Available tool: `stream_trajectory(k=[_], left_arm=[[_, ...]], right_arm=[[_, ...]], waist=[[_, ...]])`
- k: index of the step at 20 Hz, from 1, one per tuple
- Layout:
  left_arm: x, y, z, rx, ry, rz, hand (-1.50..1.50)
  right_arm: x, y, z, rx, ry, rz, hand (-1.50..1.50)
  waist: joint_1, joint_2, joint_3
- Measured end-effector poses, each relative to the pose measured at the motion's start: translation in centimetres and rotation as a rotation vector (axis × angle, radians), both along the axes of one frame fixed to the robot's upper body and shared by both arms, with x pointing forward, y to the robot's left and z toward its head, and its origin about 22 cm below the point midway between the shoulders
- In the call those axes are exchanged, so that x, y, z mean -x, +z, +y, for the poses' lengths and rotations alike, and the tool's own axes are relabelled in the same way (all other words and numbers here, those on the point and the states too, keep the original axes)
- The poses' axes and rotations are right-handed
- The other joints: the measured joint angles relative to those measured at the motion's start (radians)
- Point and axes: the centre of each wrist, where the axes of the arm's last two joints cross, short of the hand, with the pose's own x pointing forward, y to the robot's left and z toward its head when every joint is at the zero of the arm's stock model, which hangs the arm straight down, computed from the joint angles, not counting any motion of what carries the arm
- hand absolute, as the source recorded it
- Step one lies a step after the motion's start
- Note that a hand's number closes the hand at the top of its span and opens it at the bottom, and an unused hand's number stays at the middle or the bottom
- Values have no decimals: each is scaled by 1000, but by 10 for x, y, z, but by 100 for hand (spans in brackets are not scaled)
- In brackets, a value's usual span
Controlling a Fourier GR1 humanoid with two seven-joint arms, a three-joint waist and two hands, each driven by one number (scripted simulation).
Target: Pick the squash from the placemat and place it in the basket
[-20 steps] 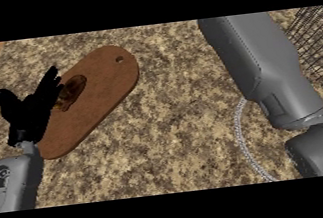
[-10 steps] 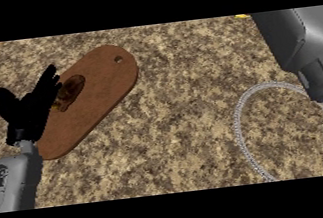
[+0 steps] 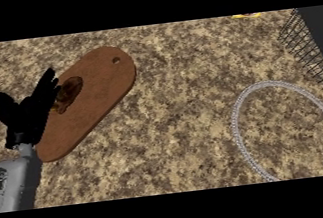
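Right arm mostly gone from view; left hand [image 3: 25, 112] fingers [image 3: 45, 84] spread, empty

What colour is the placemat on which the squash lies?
The placemat is reddish brown, as the head view shows; the squash on it is brown too.

No readable text is showing anywhere. No labels, brands or numbers are appearing on any surface.
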Motion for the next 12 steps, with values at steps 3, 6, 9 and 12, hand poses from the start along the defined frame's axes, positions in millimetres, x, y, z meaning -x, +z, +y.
stream_trajectory(k=[3, 6, 9, 12], left_arm=[[2, -2, 2, -2, 9, 5, 0], [1, 1, 7, 0, 19, 7, 0], [4, 2, 7, 4, 30, 11, 0], [8, -1, 8, 6, 29, 17, 0]], right_arm=[[0, -11, -18, -4, -30, 17, 150], [0, -28, -32, -11, -44, 35, 150], [2, -42, -50, -22, -60, 37, 150], [4, -56, -59, -39, -63, 26, 150]], waist=[[-7, -3, 1], [-16, -7, 1], [-23, -10, 2], [-27, -13, 2]])
